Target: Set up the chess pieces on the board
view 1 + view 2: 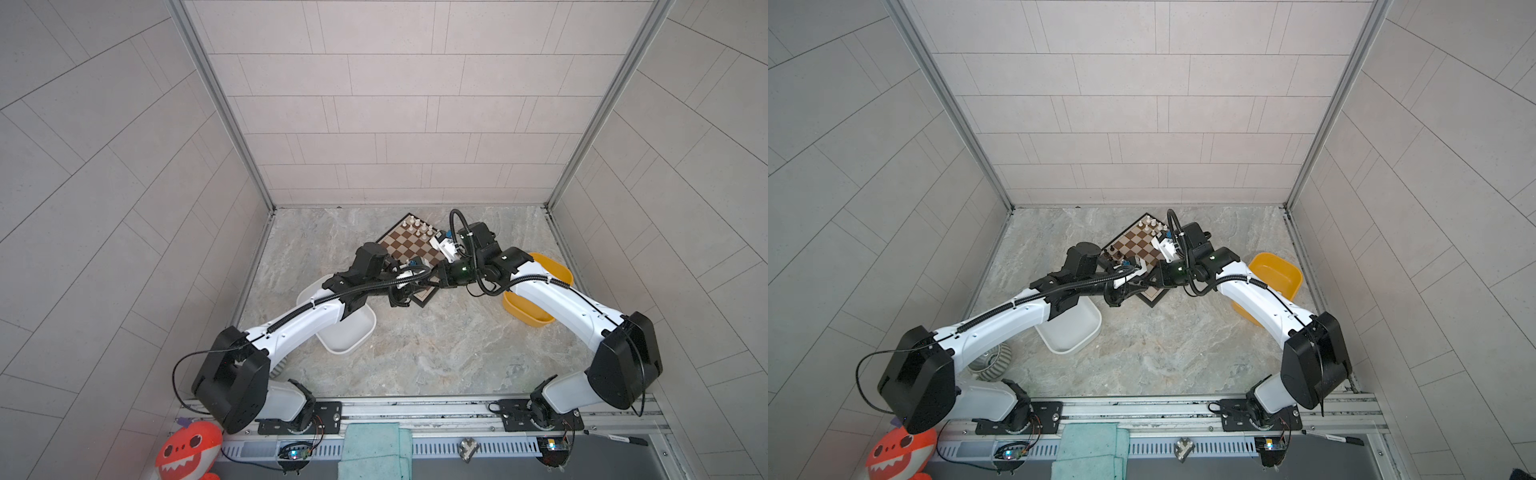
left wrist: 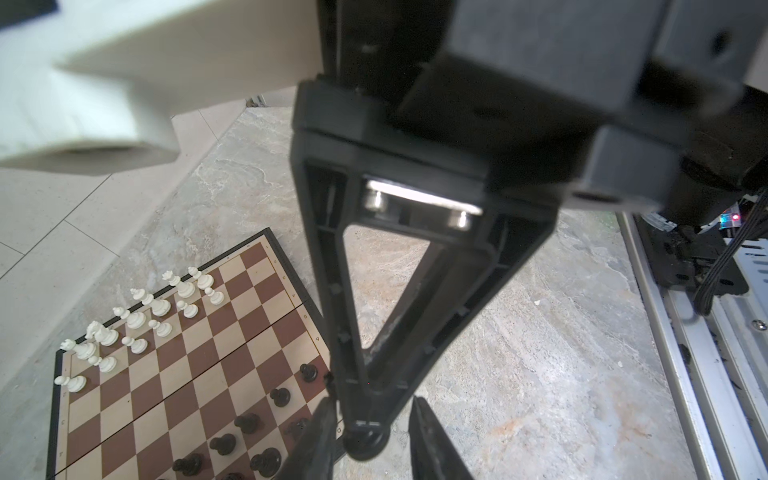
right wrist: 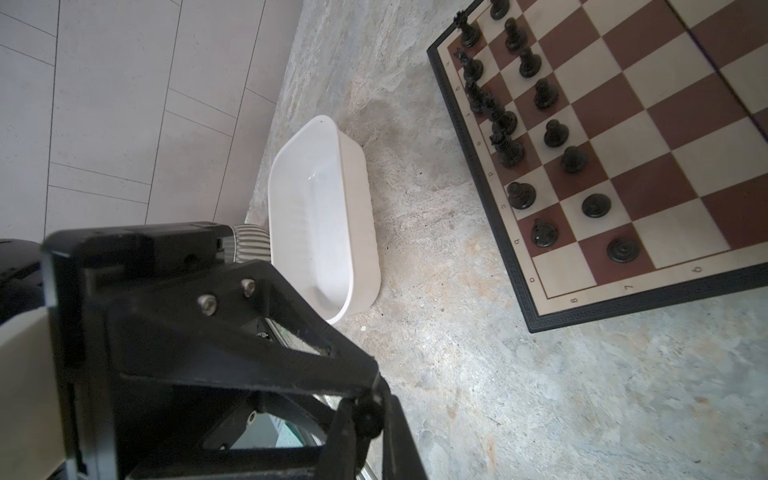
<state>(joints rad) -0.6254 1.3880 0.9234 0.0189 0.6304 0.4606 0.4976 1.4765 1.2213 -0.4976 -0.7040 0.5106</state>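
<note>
The board (image 1: 409,245) lies angled on the stone floor. White chess pieces (image 2: 145,307) stand in two rows along its far edge, and black chess pieces (image 3: 540,95) in two rows along the near-left edge. Both grippers meet tip to tip over the board's near corner (image 1: 1154,297). A single black piece (image 3: 368,417) sits at that meeting point with my right gripper (image 3: 370,419) shut on it. My left gripper (image 2: 372,415) is open, its fingers (image 2: 432,440) standing apart on either side of the right gripper's tips and the piece (image 2: 365,440).
A white tub (image 1: 349,332) sits under the left arm, next to a grey striped object (image 1: 994,361). A yellow tub (image 1: 552,270) lies under the right arm. Walls close in on three sides. A teal cloth (image 1: 374,449) and an orange toy (image 1: 189,451) rest by the front rail.
</note>
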